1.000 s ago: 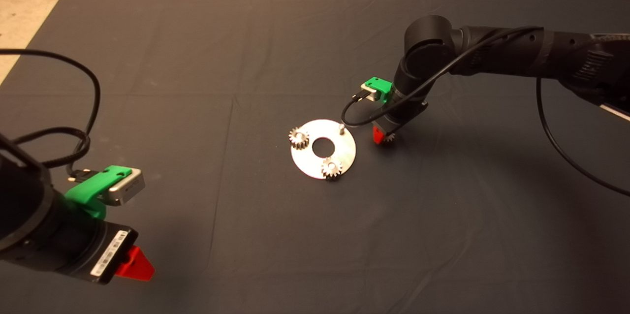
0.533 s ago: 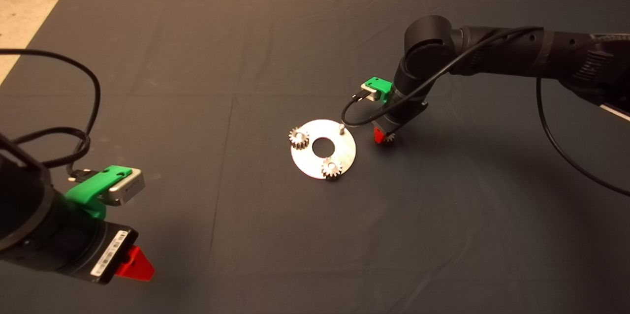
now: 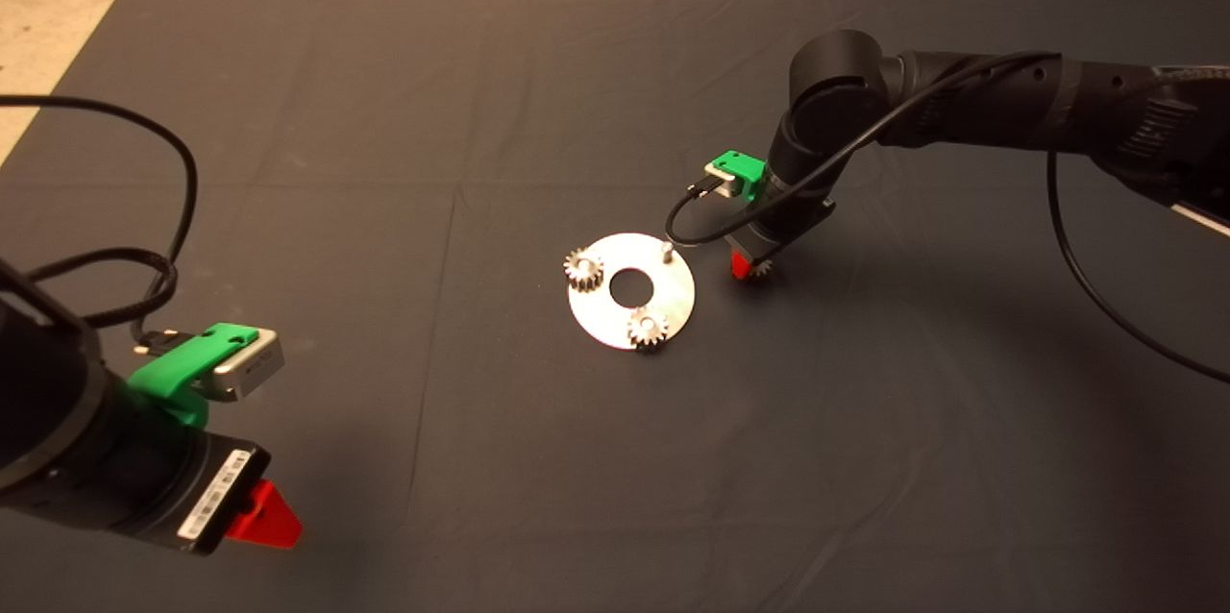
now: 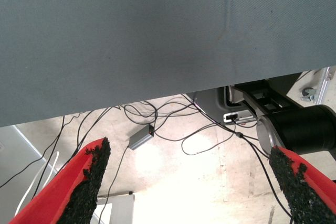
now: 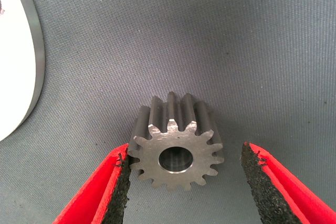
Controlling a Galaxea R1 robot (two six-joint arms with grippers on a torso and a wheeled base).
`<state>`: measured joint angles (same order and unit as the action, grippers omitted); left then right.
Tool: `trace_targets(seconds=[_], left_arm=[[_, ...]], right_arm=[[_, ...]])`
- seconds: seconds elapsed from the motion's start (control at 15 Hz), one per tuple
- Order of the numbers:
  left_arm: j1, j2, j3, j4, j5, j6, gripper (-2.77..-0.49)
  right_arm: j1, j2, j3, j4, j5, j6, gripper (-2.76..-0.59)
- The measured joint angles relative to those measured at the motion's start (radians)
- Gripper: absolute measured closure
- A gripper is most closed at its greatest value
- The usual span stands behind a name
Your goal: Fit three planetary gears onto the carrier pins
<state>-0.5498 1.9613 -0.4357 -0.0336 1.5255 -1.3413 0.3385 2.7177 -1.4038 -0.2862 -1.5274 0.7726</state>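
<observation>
Two planetary gears [image 3: 583, 268] sit on carrier pins [image 3: 665, 251]; the right gripper [image 5: 184, 182], fingers apart, straddles the third gear [image 5: 177, 148]; left gripper [image 4: 184, 182] idles open.

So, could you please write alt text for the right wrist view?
A grey planetary gear lies flat on the dark mat between the right tool's open red fingers; one pad looks to touch its teeth. The shiny carrier disc's edge shows beside it.
</observation>
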Motion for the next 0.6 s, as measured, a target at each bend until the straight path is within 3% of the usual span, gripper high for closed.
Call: trace_targets(seconds=[0.47, 0.6], left_arm=[[0.000, 0.000, 0.000, 0.000, 0.000, 0.007, -2.17], [0.000, 0.000, 0.000, 0.000, 0.000, 0.016, -2.17]], right_arm=[[0.000, 0.000, 0.000, 0.017, 0.000, 0.008, -1.38], [0.000, 0.000, 0.000, 0.021, 0.001, 0.011, -1.24]])
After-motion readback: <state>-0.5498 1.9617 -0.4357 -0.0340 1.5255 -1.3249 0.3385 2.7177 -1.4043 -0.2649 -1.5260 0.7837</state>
